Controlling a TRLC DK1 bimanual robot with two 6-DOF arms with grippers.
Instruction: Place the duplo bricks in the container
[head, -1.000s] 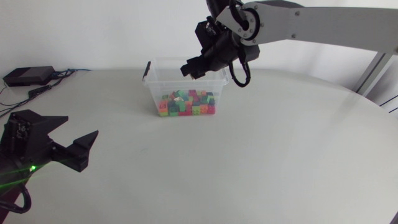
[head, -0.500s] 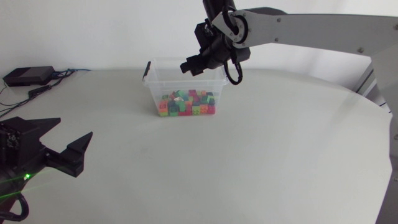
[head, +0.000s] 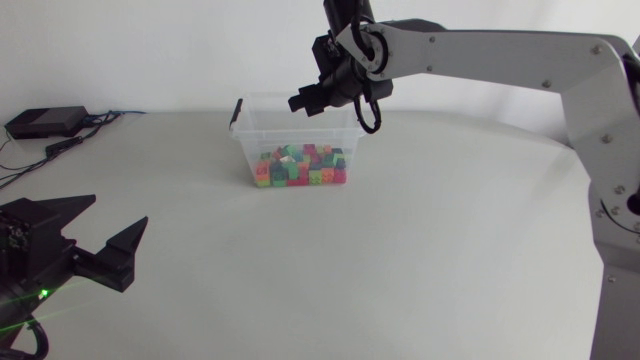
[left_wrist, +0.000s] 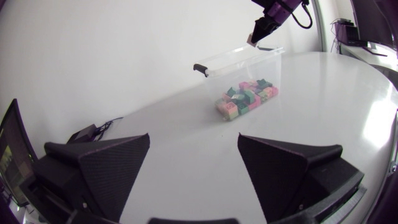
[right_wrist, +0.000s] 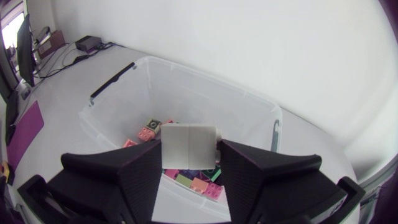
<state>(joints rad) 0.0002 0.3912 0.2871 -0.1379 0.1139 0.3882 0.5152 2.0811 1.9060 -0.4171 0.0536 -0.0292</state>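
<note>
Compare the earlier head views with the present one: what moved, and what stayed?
The right gripper, shut on a white brick, edged slightly farther from the robot above the container, its elbow swinging into view. The left gripper, open, drew back toward the table's near left edge. The container and the coloured bricks inside it stayed put. Nothing was visibly taken or let go.

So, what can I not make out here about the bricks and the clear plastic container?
1. Head view: the white rectangular brick, hidden by the black right gripper.
2. Right wrist view: many of the coloured bricks in the clear plastic container, hidden behind that brick and the gripper.
3. Head and left wrist views: the number of bricks, too small to count.
</note>
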